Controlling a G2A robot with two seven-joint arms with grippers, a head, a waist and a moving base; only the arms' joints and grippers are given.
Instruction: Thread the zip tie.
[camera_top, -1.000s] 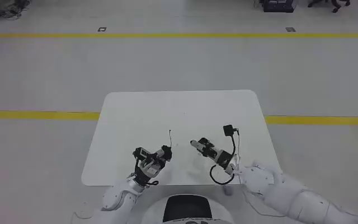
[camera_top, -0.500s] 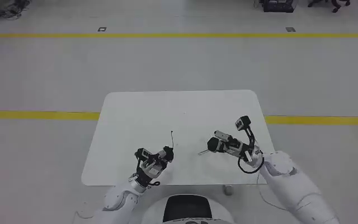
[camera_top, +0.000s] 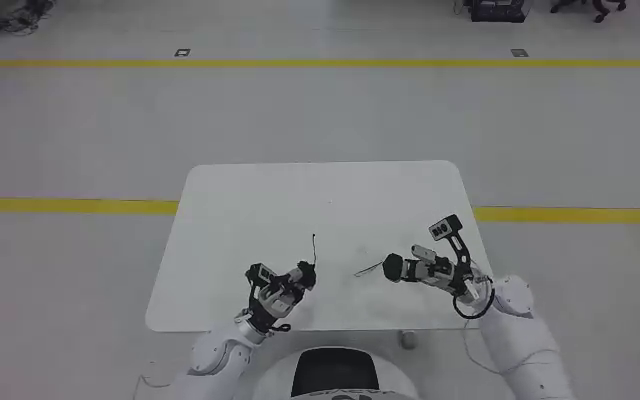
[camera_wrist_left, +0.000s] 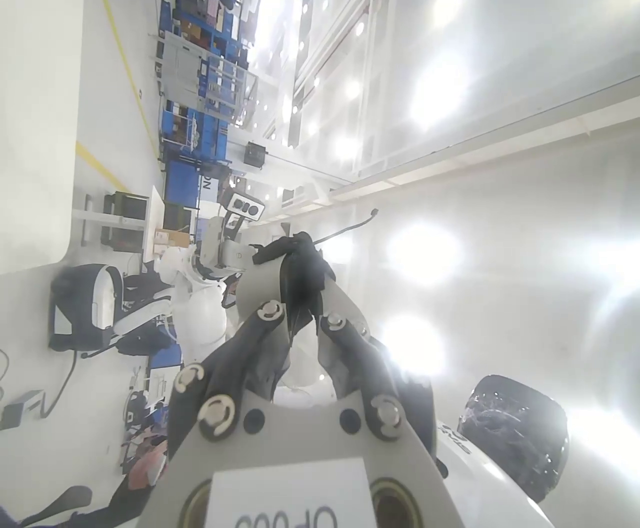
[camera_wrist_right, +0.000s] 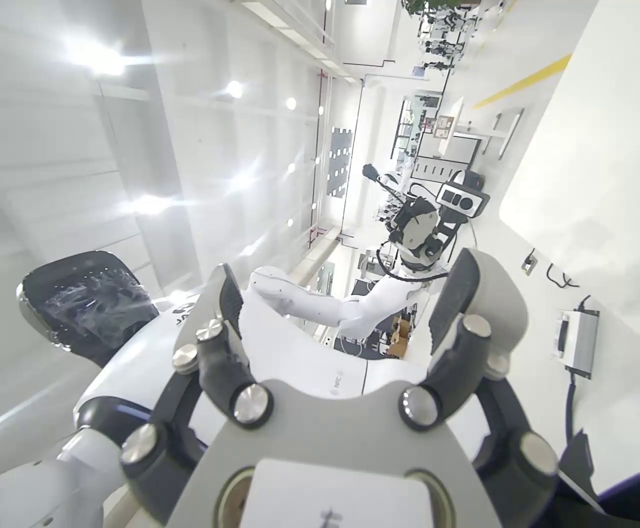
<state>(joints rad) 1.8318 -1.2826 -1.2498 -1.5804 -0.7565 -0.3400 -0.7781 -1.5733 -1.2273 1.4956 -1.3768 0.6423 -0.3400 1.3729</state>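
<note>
A thin black zip tie (camera_top: 313, 245) stands up from my left gripper (camera_top: 303, 274), which is shut on its lower part near the table's front edge. In the left wrist view the strap (camera_wrist_left: 345, 230) juts out past the closed fingertips (camera_wrist_left: 287, 250) and ends in a small head. My right gripper (camera_top: 392, 267) hovers to the right of it, pointing toward the left gripper across a gap. Its fingers (camera_wrist_right: 227, 300) are spread wide with nothing between them. A thin dark line (camera_top: 366, 270) lies just in front of the right gripper; I cannot tell what it is.
The white table (camera_top: 320, 190) has rounded corners, and both arms hang over its front part. Yellow lines (camera_top: 80, 205) run across the grey floor around it.
My right arm has swung to the right, carrying its gripper away from the left gripper. The left gripper with the zip tie has shifted slightly to the right.
</note>
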